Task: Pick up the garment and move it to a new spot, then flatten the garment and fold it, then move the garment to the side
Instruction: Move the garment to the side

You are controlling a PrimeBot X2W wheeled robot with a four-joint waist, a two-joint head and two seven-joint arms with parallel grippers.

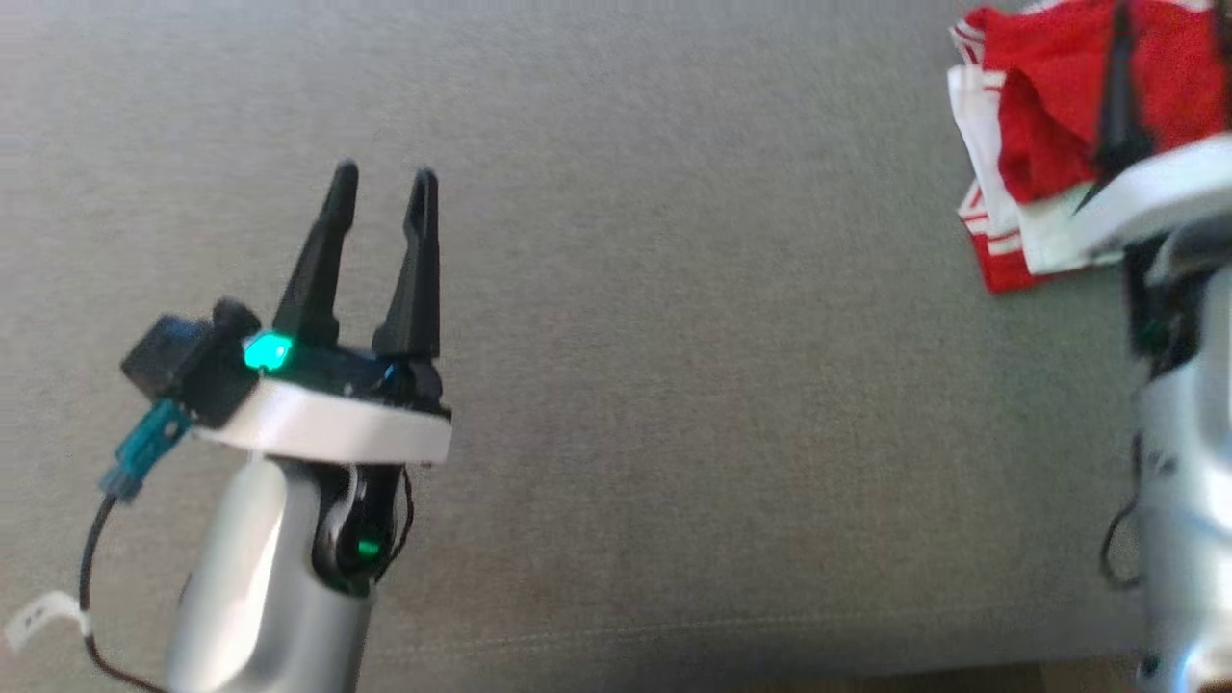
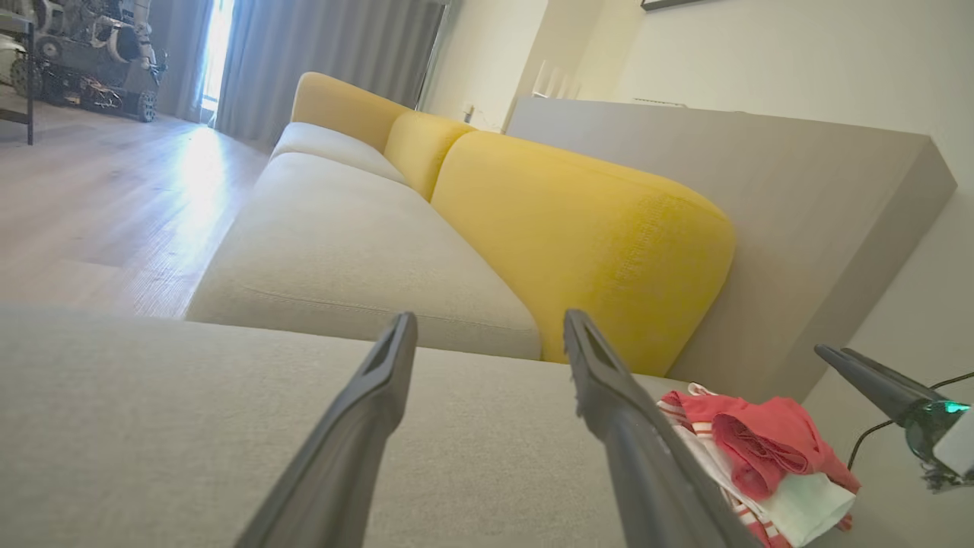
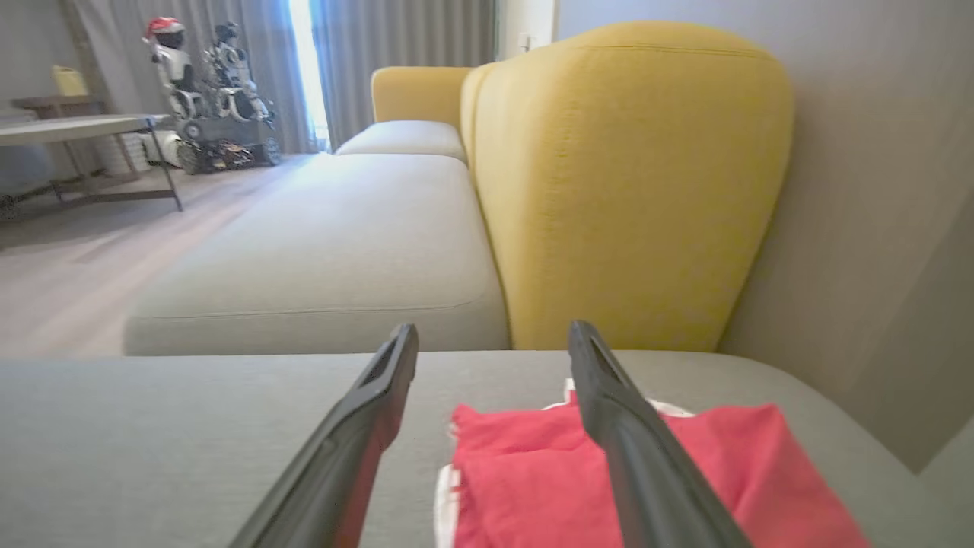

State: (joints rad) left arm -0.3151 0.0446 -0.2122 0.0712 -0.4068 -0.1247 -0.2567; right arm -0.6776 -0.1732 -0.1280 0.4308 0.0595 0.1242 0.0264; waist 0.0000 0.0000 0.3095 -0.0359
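Daylight reaches you through the gap in the long grey curtains [image 3: 403, 68] and throws a washed-out glare patch on the pale wooden floor [image 2: 190, 160]. Your head view is evenly lit but soft. In your right wrist view the red and white cloth garment [image 3: 533, 472], up close, is blurred.

Sofa seat [image 1: 674, 385]: grey woven cloth, matt, fine rough weave.
Back cushion [image 2: 578, 228] behind sofa seat: yellow cloth, matt, slightly nubby.
Garment [image 1: 1049, 106] on sofa seat: soft red and white cloth, matt, creased.
Left gripper [image 1: 383, 178], right gripper [image 3: 493, 329]: dark matt plastic, smooth.
Left forearm [image 1: 250, 577]: silver, smooth, satin sheen.
Floor [image 2: 99, 198] beyond sofa seat: pale wood, glossy glare.
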